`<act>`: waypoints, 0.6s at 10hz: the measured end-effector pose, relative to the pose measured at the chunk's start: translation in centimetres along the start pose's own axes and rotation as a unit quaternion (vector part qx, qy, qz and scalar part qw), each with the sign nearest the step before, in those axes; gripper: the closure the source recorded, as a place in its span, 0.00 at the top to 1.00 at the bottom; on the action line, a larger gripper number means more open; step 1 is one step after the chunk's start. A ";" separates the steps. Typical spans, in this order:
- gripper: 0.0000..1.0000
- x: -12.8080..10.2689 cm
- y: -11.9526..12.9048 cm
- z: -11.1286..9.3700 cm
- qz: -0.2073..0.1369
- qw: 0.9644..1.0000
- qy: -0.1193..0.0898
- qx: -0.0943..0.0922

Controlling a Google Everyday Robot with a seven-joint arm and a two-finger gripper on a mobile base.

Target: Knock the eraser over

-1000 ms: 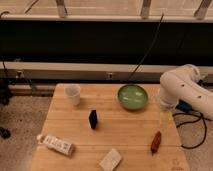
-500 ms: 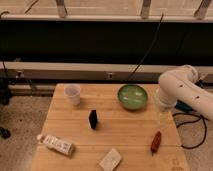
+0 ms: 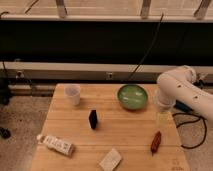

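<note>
Wooden desk. Eraser: black block, upright, mid-desk, apart from all else. White cup at the back left; green bowl at the back right. Patterned white bottle front left, print unreadable. White pad at the front edge. Reddish-brown item front right. Gripper: above the right edge, beside the bowl; whether apart or together cannot be told.

Black eraser; pale gripper beside bowl
</note>
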 end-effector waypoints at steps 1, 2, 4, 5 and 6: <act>0.80 -0.1 0.0 0.0 -0.002 1.000 0.000 0.000; 0.80 -0.2 0.0 0.1 -0.004 1.000 -0.001 0.000; 0.80 -0.4 0.0 0.3 -0.008 1.000 -0.002 0.000; 0.80 -0.5 0.0 0.4 -0.010 1.000 -0.003 -0.001; 0.80 -0.6 -0.1 0.4 -0.012 1.000 -0.003 0.000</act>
